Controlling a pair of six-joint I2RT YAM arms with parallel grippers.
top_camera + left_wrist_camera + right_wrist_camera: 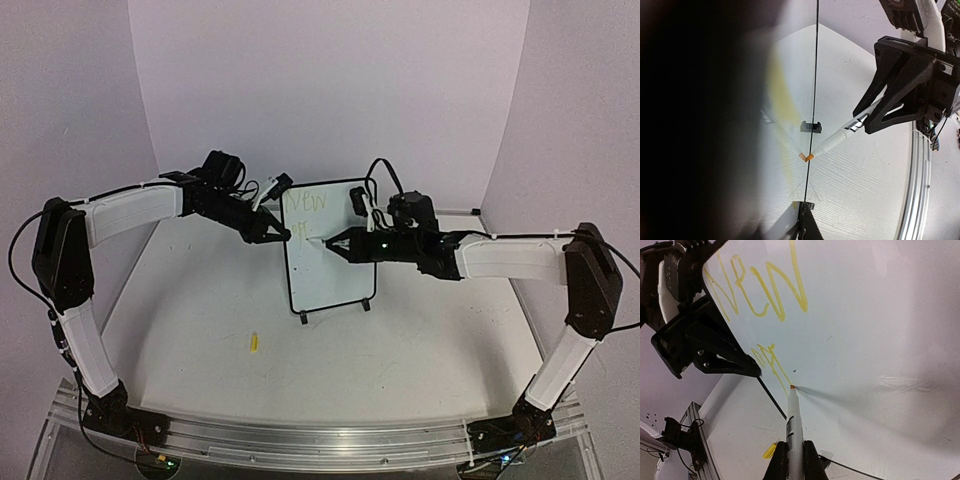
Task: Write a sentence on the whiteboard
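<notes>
The whiteboard (335,270) is white inside a thin black frame. The sentence (765,287) on it is yellow-green, written above the right hand (345,243), which is black with a small green light. The marker (794,422) between that hand's fingers is white with dark print and an orange tip. The left hand (283,235) is black. Nearer than both hands, a yellow cap (254,343) lies on the white tabletop (200,300).

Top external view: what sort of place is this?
Probably a lab robot-testing booth: plain pale walls enclose a white table, an aluminium rail lines its near edge, and a whiteboard stands on it.
</notes>
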